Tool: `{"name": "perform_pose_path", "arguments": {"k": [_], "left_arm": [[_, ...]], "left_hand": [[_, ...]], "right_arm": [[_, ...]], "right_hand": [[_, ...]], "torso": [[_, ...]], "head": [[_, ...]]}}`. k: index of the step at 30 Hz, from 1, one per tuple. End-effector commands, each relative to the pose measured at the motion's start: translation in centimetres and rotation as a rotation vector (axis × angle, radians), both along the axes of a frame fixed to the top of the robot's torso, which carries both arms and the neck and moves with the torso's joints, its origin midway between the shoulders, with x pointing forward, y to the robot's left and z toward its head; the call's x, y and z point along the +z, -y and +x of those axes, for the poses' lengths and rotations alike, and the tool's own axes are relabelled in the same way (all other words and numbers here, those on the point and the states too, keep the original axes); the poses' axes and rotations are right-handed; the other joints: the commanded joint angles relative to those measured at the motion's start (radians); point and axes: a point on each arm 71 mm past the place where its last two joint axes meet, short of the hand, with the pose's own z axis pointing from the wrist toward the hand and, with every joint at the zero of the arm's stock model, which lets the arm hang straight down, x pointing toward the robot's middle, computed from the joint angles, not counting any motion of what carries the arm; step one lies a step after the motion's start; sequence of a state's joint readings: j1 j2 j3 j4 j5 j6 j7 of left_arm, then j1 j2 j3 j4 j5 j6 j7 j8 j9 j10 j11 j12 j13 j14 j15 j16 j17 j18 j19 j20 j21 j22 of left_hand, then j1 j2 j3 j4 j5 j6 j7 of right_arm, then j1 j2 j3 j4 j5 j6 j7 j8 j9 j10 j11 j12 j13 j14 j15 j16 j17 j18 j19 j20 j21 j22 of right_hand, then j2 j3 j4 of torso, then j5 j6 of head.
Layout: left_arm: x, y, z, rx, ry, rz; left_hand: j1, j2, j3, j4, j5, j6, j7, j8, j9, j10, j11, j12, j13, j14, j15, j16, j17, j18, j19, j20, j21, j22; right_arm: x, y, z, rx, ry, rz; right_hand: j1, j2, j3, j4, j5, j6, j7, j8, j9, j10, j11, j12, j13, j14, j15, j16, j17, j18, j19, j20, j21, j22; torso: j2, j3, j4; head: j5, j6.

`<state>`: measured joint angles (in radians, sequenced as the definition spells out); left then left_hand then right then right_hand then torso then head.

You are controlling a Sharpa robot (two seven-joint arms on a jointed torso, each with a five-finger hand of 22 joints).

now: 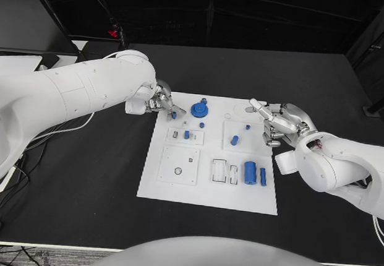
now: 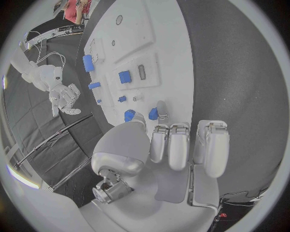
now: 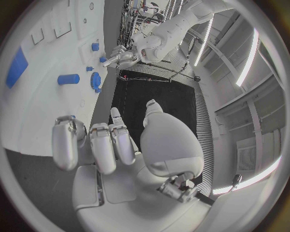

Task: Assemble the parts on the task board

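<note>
The white task board (image 1: 207,187) (image 2: 163,43) (image 3: 36,101) lies mid-table. My left hand (image 1: 158,99) (image 2: 163,145) hovers over its far left corner and pinches a small blue part (image 1: 173,115) (image 2: 153,114) between thumb and a fingertip, just above the board. Right beside it a blue gear (image 1: 199,111) (image 2: 128,115) sits on the board. My right hand (image 1: 279,124) (image 3: 115,145) hangs at the far right edge, fingers apart and holding nothing. Two blue cylinders (image 1: 256,173) lie near the right edge, and small blue pieces (image 1: 187,134) (image 1: 234,139) sit mid-board.
Black table (image 1: 80,192) surrounds the board on all sides. Empty outlined recesses (image 1: 179,165) (image 1: 219,170) mark the board's near half. Cables run along the table's left edge (image 1: 58,132).
</note>
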<state>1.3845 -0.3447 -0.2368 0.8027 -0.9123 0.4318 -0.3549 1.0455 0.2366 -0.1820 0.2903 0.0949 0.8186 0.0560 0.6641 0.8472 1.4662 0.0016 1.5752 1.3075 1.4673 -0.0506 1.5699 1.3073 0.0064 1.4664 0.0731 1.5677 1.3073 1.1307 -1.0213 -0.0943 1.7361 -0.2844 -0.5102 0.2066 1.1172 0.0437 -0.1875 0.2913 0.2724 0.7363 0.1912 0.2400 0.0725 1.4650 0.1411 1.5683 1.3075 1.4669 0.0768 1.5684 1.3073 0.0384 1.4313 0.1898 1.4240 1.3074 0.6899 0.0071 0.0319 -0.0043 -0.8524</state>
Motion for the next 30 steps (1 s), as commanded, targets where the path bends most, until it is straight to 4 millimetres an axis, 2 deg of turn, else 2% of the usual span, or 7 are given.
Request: {"name": "perform_pose_path", "arguments": {"k": [1, 6, 11, 22, 30], "left_arm": [[0.10, 0.12, 0.03, -0.014, -0.002, -0.005], [0.06, 0.04, 0.05, -0.012, -0.005, -0.003], [0.02, -0.06, 0.05, -0.009, -0.006, -0.001], [-0.05, 0.20, 0.05, -0.010, -0.005, 0.000], [-0.06, 0.24, 0.09, -0.007, -0.001, 0.000]], "left_hand": [[0.007, 0.012, -0.002, 0.000, 0.007, 0.007, -0.003, -0.005, -0.001, 0.105, -0.006, -0.004, 0.263, 0.103, -0.007, 0.001, 0.263, -0.006, 0.104, -0.007, 0.003, 0.263], [0.035, 0.016, -0.005, -0.001, 0.034, 0.011, -0.004, -0.011, -0.004, 0.105, -0.008, -0.004, 0.263, 0.103, -0.008, 0.001, 0.263, -0.006, 0.104, -0.009, 0.003, 0.263], [0.071, 0.010, -0.009, -0.002, 0.056, 0.012, -0.006, -0.018, -0.005, 0.105, -0.010, -0.004, 0.263, 0.103, -0.010, 0.001, 0.263, -0.006, 0.104, -0.011, 0.003, 0.263], [0.105, 0.001, -0.014, -0.002, 0.057, 0.013, -0.007, -0.023, -0.006, 0.105, -0.011, -0.004, 0.263, 0.103, -0.011, 0.001, 0.263, -0.006, 0.104, -0.012, 0.003, 0.263], [0.139, 0.008, -0.011, -0.001, 0.059, 0.015, -0.008, -0.027, -0.006, 0.105, -0.011, -0.004, 0.263, 0.103, -0.012, 0.001, 0.263, -0.006, 0.104, -0.013, 0.003, 0.263]], "right_arm": [[0.09, -0.05, 0.00, 0.000, 0.003, 0.002], [0.08, -0.03, 0.01, -0.002, 0.003, 0.001], [0.08, -0.02, 0.01, -0.003, 0.003, 0.001], [0.06, 0.04, 0.05, -0.006, 0.003, -0.001], [0.03, 0.04, 0.07, -0.005, 0.000, -0.001]], "right_hand": [[0.004, 0.009, -0.007, -0.001, 0.005, -0.007, 0.028, 0.007, -0.002, 0.106, 0.004, 0.003, 0.263, 0.104, 0.007, 0.002, 0.263, 0.010, -0.002, 0.002, -0.006, 0.199], [0.004, 0.009, -0.007, -0.001, 0.005, -0.007, 0.028, 0.007, -0.002, 0.106, 0.004, 0.003, 0.263, 0.104, 0.007, 0.002, 0.263, 0.010, -0.002, 0.002, -0.006, 0.199], [0.004, 0.009, -0.007, -0.001, 0.005, -0.007, 0.028, 0.007, -0.002, 0.106, 0.004, 0.003, 0.263, 0.104, 0.007, 0.002, 0.263, 0.010, -0.002, 0.002, -0.006, 0.199], [0.005, 0.009, -0.008, -0.001, 0.007, -0.008, 0.028, 0.009, -0.002, 0.106, 0.004, 0.003, 0.263, 0.104, 0.007, 0.002, 0.263, 0.010, -0.002, 0.002, -0.006, 0.199], [0.005, 0.009, -0.008, -0.001, 0.007, -0.008, 0.028, 0.009, -0.002, 0.106, 0.004, 0.003, 0.263, 0.104, 0.007, 0.002, 0.263, 0.010, -0.002, 0.002, -0.006, 0.199]], "torso": [[0.000, -0.0002, 0.0001], [0.000, 0.0009, 0.0006], [0.000, 0.0002, 0.0000], [0.000, -0.0004, -0.0007], [0.000, 0.0005, 0.0006]], "head": [[-0.001, -0.001], [0.001, -0.003], [0.000, -0.003], [-0.003, -0.004], [-0.003, -0.003]]}}
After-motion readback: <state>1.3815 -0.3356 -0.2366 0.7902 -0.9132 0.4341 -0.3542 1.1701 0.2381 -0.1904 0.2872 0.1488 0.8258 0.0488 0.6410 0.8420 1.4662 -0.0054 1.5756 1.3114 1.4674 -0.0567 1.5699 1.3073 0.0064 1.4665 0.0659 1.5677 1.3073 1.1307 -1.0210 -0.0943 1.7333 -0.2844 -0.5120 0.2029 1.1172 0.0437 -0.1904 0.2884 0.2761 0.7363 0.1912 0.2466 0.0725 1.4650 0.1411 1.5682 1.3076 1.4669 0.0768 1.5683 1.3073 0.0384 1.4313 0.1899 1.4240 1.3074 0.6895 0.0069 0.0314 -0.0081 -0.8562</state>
